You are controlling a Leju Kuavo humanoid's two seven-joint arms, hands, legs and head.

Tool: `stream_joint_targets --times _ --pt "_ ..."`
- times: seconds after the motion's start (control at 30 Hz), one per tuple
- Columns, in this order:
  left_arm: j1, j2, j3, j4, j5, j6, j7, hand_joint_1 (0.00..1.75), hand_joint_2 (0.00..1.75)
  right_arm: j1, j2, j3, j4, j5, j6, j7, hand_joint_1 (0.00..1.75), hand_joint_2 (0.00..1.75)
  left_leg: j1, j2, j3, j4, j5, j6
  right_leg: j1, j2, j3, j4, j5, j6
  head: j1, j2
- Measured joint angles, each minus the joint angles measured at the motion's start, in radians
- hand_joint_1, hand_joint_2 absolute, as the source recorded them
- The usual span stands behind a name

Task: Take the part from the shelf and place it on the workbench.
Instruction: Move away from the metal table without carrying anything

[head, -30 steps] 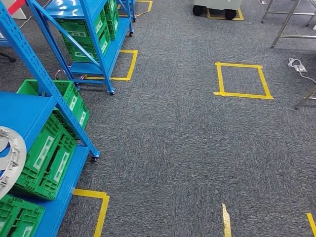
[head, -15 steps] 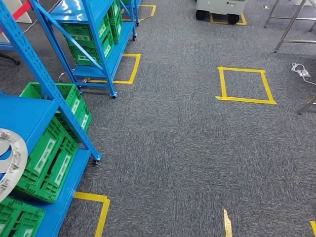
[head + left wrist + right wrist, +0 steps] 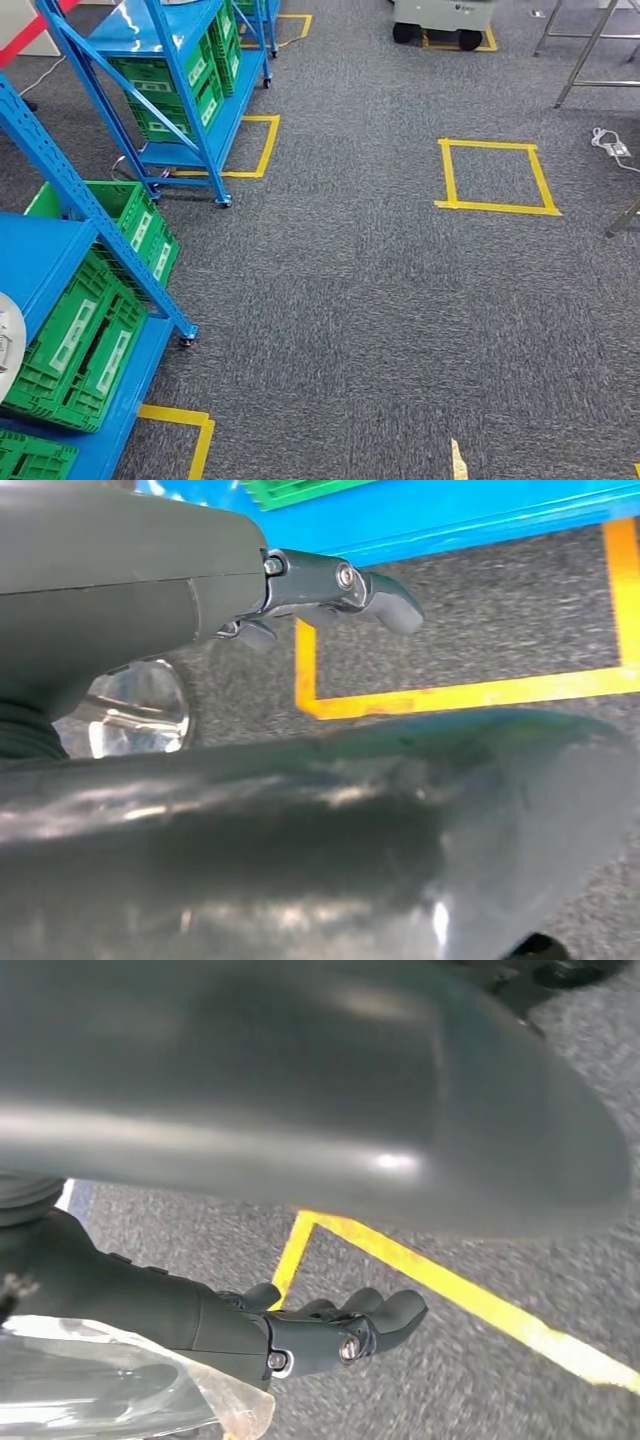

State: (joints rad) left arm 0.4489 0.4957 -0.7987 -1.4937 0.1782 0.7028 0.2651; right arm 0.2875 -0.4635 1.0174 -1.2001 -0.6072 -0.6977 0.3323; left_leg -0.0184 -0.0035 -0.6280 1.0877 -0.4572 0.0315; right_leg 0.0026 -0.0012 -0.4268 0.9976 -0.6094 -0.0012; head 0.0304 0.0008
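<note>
Left hand [image 3: 317, 585] and right hand [image 3: 317, 1335] stretched flat over carpet, holding nothing. Silver part [image 3: 7, 345] at far left on blue shelf [image 3: 45, 250], above green crates [image 3: 83, 335]; grey carpet [image 3: 340, 300], yellow tape square [image 3: 496, 207] rightward.

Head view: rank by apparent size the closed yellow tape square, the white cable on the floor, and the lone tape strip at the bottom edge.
1. Closed yellow tape square
2. White cable
3. Lone tape strip, cut off by the picture's edge and nearest the camera, so its rank is unsure.
</note>
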Motion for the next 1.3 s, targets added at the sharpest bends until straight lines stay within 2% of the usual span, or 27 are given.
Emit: stream_joint_targets --times 0.07,0.13,0.17,0.2,0.27,0.3,0.33,0.37,0.43,0.47,0.5,0.53,0.6,0.67,0.73,0.83,0.97,1.3 --pt "0.001 0.001 0.0 0.0 -0.002 0.0 0.001 0.0 0.0 -0.003 0.001 -0.001 0.0 0.0 0.0 0.001 0.0 0.0 -0.006 0.001 0.005 -0.03 -0.004 0.004 -0.002 -0.001 0.002 -0.006 -0.009 0.009 -0.003 0.0" --pt "0.004 0.001 0.001 0.0 -0.007 0.0 0.003 0.0 0.0 -0.004 0.002 -0.002 -0.001 0.0 0.0 0.002 0.0 0.0 -0.004 0.0 0.021 -0.056 0.002 0.007 -0.004 -0.004 0.01 -0.009 -0.021 0.019 -0.004 0.0" --pt "0.004 0.0 0.001 0.0 -0.011 0.0 0.003 0.0 0.0 -0.005 0.002 -0.002 -0.001 0.0 0.0 0.001 0.0 0.0 0.0 0.0 0.03 -0.067 0.003 0.01 -0.004 -0.003 0.004 0.009 -0.034 0.024 -0.005 0.0" --pt "0.004 -0.001 0.001 0.0 -0.016 0.0 0.004 0.0 0.0 -0.005 0.002 -0.003 -0.001 0.0 0.0 0.001 0.0 0.0 0.003 0.0 0.039 -0.075 0.002 0.012 -0.005 -0.002 -0.018 0.051 -0.055 0.029 -0.004 0.0" --pt "0.004 -0.003 0.002 -0.001 -0.025 0.0 0.008 0.0 0.0 -0.005 0.002 -0.005 0.0 0.0 0.0 0.0 0.0 0.0 0.003 0.0 0.046 -0.078 -0.004 0.016 -0.009 -0.001 -0.102 0.184 -0.1 0.04 -0.004 0.0" --pt "0.004 -0.003 0.002 -0.001 -0.03 0.0 0.011 0.0 0.0 -0.004 0.002 -0.006 0.0 -0.001 0.0 0.001 0.0 0.0 0.004 0.0 0.049 -0.078 -0.009 0.017 -0.011 -0.001 -0.146 0.242 -0.109 0.045 -0.004 0.0" --pt "0.004 -0.004 0.002 -0.001 -0.034 0.0 0.015 0.0 0.0 -0.003 0.002 -0.006 0.0 -0.001 0.0 0.002 0.0 0.0 0.004 -0.001 0.054 -0.078 -0.014 0.016 -0.015 -0.001 -0.176 0.268 -0.098 0.05 -0.004 0.0" --pt "0.005 -0.004 0.002 -0.001 -0.038 0.0 0.017 0.0 0.0 -0.002 0.002 -0.006 0.0 -0.001 0.0 0.002 0.0 0.0 0.005 -0.001 0.061 -0.078 -0.019 0.014 -0.018 -0.001 -0.187 0.256 -0.067 0.054 -0.004 0.0" --pt "0.005 -0.006 0.002 -0.001 -0.044 0.0 0.02 0.0 0.0 -0.001 0.002 -0.006 0.0 -0.001 0.0 0.003 0.0 0.0 0.009 -0.003 0.077 -0.076 -0.032 0.006 -0.023 -0.001 -0.161 0.147 0.024 0.06 -0.004 0.0" --pt "0.005 -0.007 0.002 -0.001 -0.046 0.0 0.022 0.0 0.0 -0.001 0.003 -0.007 -0.001 -0.001 0.0 0.003 0.0 0.0 0.009 -0.005 0.082 -0.073 -0.04 0.0 -0.023 0.0 -0.14 0.088 0.056 0.059 -0.003 0.0" --pt "0.005 -0.007 0.002 -0.001 -0.048 0.0 0.024 0.0 0.0 -0.001 0.003 -0.007 -0.001 -0.002 0.0 0.003 0.0 0.0 0.009 -0.006 0.085 -0.07 -0.045 -0.007 -0.023 0.001 -0.124 0.048 0.073 0.055 -0.004 0.0" --pt "0.005 -0.007 0.002 -0.001 -0.049 0.0 0.025 0.0 0.0 -0.001 0.004 -0.007 -0.001 -0.002 0.0 0.003 0.0 0.0 0.007 -0.006 0.085 -0.067 -0.05 -0.008 -0.022 0.002 -0.115 0.029 0.076 0.05 -0.004 0.0" --pt "0.006 -0.007 0.003 -0.001 -0.051 0.0 0.028 0.0 0.0 -0.001 0.004 -0.007 -0.001 -0.002 0.0 0.003 0.0 0.0 0.005 -0.006 0.084 -0.065 -0.05 0.003 -0.021 0.003 -0.11 0.023 0.077 0.042 -0.006 0.0" --pt "0.006 -0.007 0.003 -0.001 -0.053 0.0 0.03 0.0 0.0 0.001 0.004 -0.007 -0.002 -0.001 0.0 0.004 0.0 0.0 0.005 -0.006 0.085 -0.067 -0.048 0.015 -0.019 0.004 -0.111 0.022 0.077 0.041 -0.006 0.0" --pt "0.006 -0.007 0.003 -0.001 -0.054 0.0 0.031 0.0 0.0 0.0 0.004 -0.007 -0.002 0.001 0.0 0.004 0.0 0.0 0.006 -0.006 0.087 -0.07 -0.047 0.014 -0.018 0.003 -0.11 0.022 0.075 0.038 -0.006 0.0" --pt "0.005 -0.008 0.003 -0.001 -0.054 0.0 0.031 0.0 0.0 0.0 0.004 -0.007 -0.002 0.002 0.0 0.003 0.0 0.0 0.007 -0.007 0.089 -0.074 -0.047 0.008 -0.015 0.003 -0.11 0.023 0.073 0.031 -0.006 0.0" --pt "0.005 -0.01 0.002 -0.001 -0.054 0.0 0.031 0.0 0.0 0.0 0.004 -0.007 -0.002 0.006 0.0 0.003 0.0 0.0 0.012 -0.007 0.089 -0.076 -0.048 -0.019 -0.012 0.002 -0.11 0.024 0.071 0.027 -0.005 0.0" --pt "0.005 -0.011 0.002 -0.001 -0.054 0.0 0.03 0.0 0.0 0.0 0.004 -0.008 -0.002 0.008 0.0 0.003 0.0 0.0 0.01 -0.007 0.089 -0.075 -0.049 -0.022 -0.015 0.002 -0.11 0.023 0.071 0.027 -0.005 0.0"
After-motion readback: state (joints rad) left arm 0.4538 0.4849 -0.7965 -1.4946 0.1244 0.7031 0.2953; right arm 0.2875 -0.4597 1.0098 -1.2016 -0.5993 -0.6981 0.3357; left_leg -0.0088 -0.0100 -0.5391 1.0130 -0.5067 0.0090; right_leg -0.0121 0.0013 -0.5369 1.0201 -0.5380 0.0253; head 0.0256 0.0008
